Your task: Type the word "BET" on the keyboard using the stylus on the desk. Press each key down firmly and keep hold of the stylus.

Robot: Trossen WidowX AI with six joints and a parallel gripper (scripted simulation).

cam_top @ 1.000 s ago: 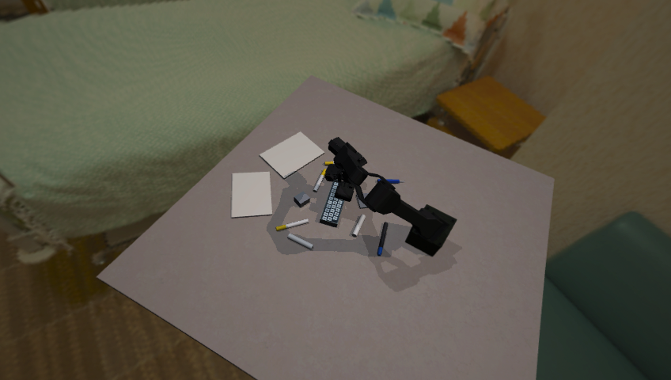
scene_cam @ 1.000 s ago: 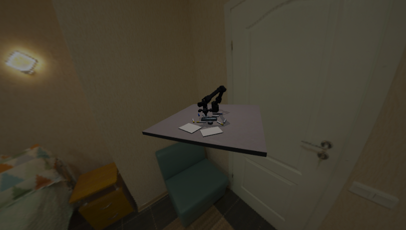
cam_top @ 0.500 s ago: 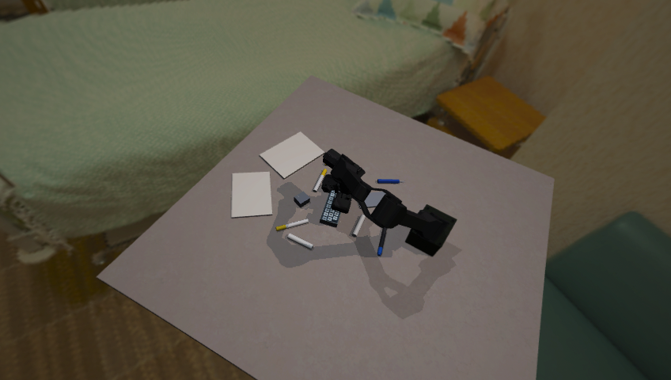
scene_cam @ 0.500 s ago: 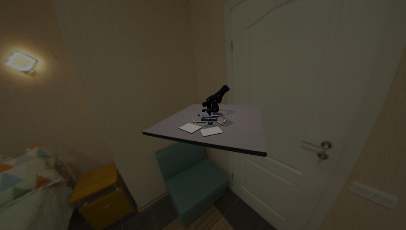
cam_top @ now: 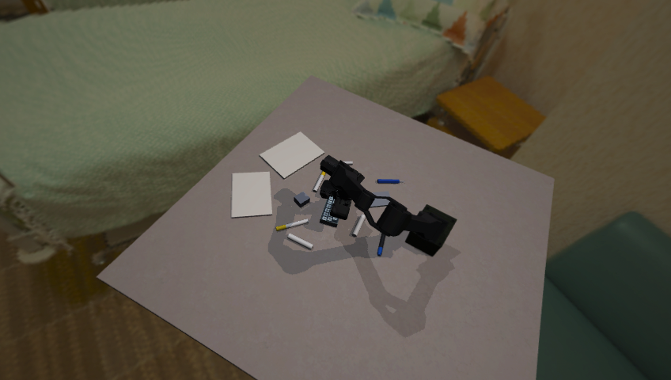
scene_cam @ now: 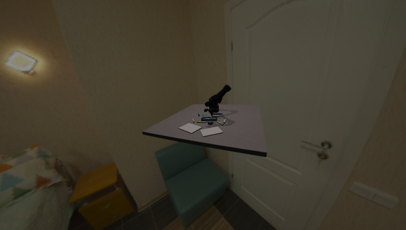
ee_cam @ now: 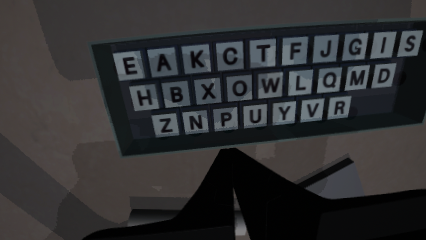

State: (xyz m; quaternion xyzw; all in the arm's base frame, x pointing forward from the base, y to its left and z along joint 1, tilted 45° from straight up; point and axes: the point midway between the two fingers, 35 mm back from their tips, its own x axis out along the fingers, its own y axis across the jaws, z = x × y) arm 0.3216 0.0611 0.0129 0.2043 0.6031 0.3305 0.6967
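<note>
the tool [ee_cam: 233,192], fingers pressed together on nothing visible, hangs above the keyboard [ee_cam: 260,82], too empty-handed to type, stylus unheld.

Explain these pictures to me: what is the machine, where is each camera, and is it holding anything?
The black machine is a robot arm bolted to a grey desk. One picture looks down at the desk from above, one shows it from across the room, and one comes from a camera on the arm's wrist. At the arm's end is a pincer, shut and poised just in front of a small keyboard with scrambled letters. I can see nothing held in it. Around the keyboard lie two paper sheets, several pens and a small grey block.
</note>
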